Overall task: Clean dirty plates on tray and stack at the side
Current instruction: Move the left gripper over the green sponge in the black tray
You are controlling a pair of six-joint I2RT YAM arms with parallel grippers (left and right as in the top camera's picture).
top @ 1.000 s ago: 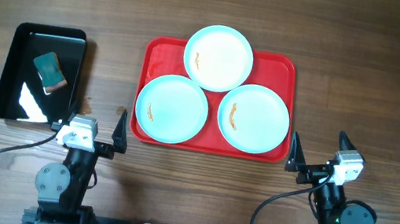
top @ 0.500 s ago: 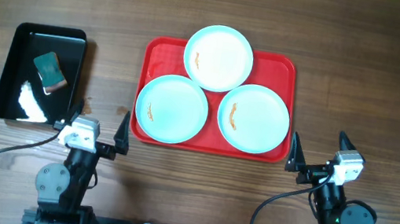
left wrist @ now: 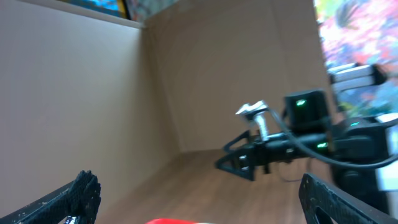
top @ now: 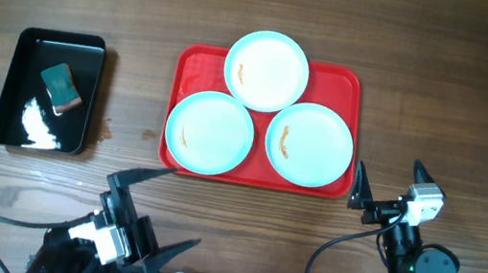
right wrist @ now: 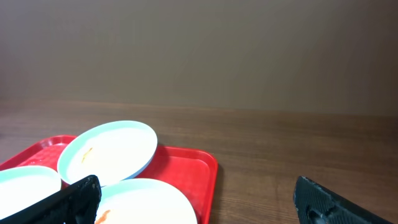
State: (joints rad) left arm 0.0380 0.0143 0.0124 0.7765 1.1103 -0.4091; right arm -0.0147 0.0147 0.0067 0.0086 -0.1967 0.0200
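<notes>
The red tray [top: 192, 71] lies at the table's middle and holds three pale blue plates. The back plate [top: 266, 70], the front left plate [top: 210, 132] and the front right plate [top: 310, 143] each carry a small orange-brown smear. My left gripper [top: 170, 208] is open and empty, high near the front edge, turned toward the right, just short of the tray's front left corner. Its wrist view shows only a red sliver of the tray [left wrist: 168, 221]. My right gripper [top: 388, 176] is open and empty just off the tray's front right corner. The right wrist view shows the plates [right wrist: 109, 152] and the tray [right wrist: 199, 168].
A glossy black tray [top: 7, 111] at the left holds a teal sponge [top: 59, 88] and a white patch. The right arm [left wrist: 273, 146] shows across the left wrist view. Beige walls stand behind the wood table.
My left arm has risen and drawn back toward the front edge and swung its open gripper to point right. The right arm, plates and trays have not moved.
</notes>
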